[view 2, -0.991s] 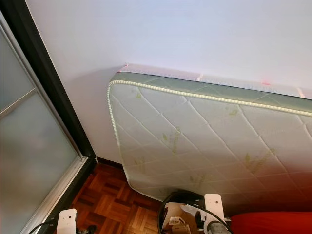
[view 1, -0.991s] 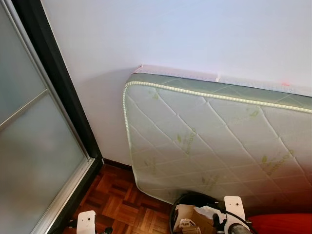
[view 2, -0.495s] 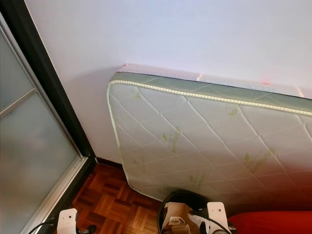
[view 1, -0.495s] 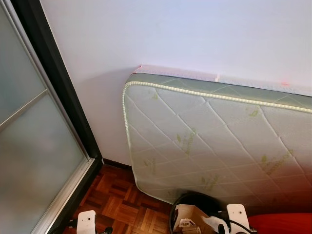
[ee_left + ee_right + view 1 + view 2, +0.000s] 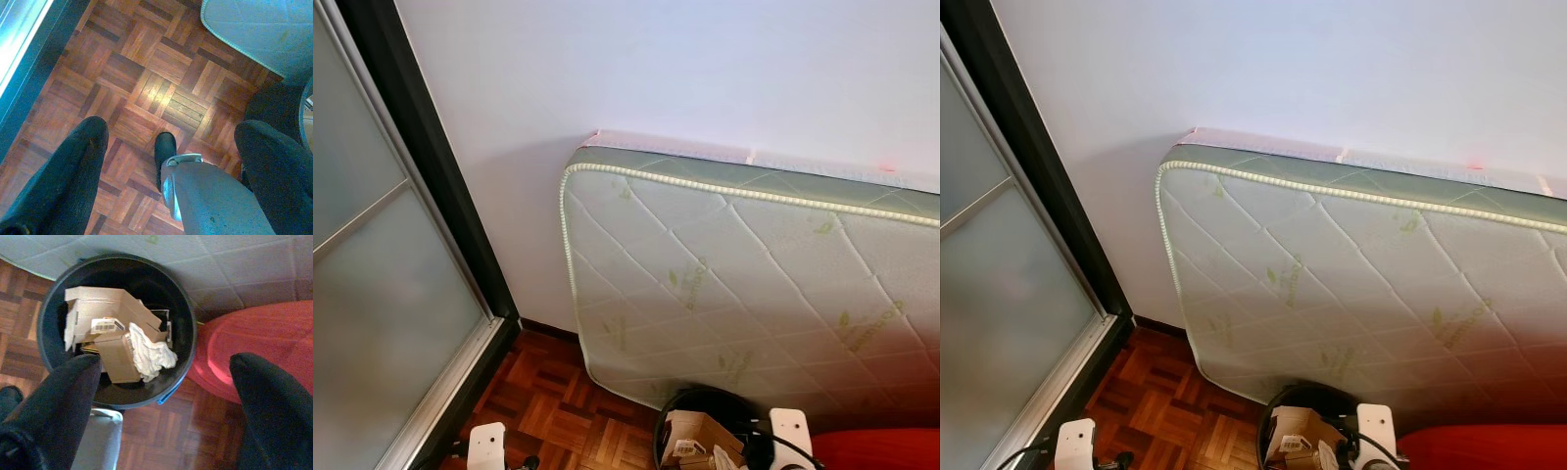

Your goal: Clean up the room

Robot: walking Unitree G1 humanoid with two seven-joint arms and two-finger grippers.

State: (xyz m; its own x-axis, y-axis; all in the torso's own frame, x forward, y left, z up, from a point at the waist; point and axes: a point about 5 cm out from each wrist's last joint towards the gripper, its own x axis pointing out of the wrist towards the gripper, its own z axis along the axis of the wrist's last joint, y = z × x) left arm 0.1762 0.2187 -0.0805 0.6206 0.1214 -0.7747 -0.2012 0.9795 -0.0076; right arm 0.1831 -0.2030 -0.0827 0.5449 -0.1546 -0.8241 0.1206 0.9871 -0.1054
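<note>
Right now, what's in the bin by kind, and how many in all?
Cardboard boxes: 2
White cloth: 1
Total: 3 that I can make out in the bin; anything underneath is hidden.

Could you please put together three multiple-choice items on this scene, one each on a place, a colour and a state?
1. Where does the crumpled white cloth lie?
A. on the mattress
B. in the black bin
C. on the floor

2. What colour is the rounded object beside the black bin?
A. red
B. blue
C. yellow

3. How is the right gripper?
A. shut on cardboard
B. shut on nothing
C. open

Answers: B, the cloth sits among cardboard pieces inside the bin; A, it is plainly red; C, its fingers stand wide apart above the bin, holding nothing.
</note>
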